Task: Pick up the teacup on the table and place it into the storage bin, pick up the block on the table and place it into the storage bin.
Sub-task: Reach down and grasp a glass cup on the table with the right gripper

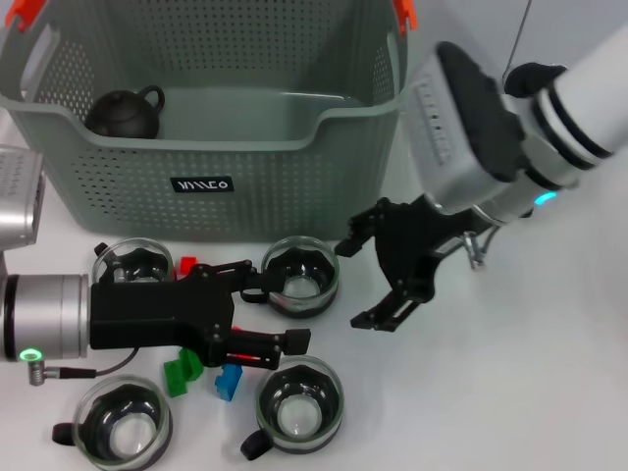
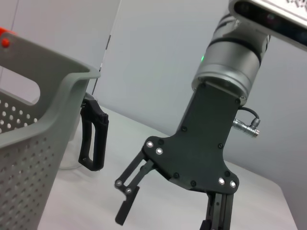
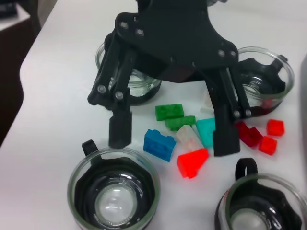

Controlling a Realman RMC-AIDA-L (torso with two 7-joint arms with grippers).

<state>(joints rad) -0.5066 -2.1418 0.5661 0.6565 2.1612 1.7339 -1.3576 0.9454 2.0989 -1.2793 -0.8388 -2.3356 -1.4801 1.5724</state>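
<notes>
Hovering low over the scattered coloured plastic building blocks [image 3: 184, 136], the left pincer [image 1: 280, 314] has its black fingers spread, one reaching toward the glass teacup with a dark inner liner [image 1: 302, 276] nearest the basket and the other lying above the bricks, pinching nothing. The right pincer [image 1: 368, 285] hangs just beside that same cup on its far side, fingers likewise spread and empty, above the white counter [image 1: 510, 392]. Around the left pincer stand three more glass teacups of the same kind: one beside the arm's body [image 1: 130, 265], and two at the counter's near edge [image 1: 123, 420] [image 1: 299, 404]. Beyond them sits the large grey-green perforated plastic storage bin [image 1: 235, 167] with orange-red handle clips and a small black label. Inside it only a small dark round teapot [image 1: 126, 113] shows; no teacup or block is visible there. By this look the task is barely begun: a cup and a block both remain to be lifted and dropped into the bin.
</notes>
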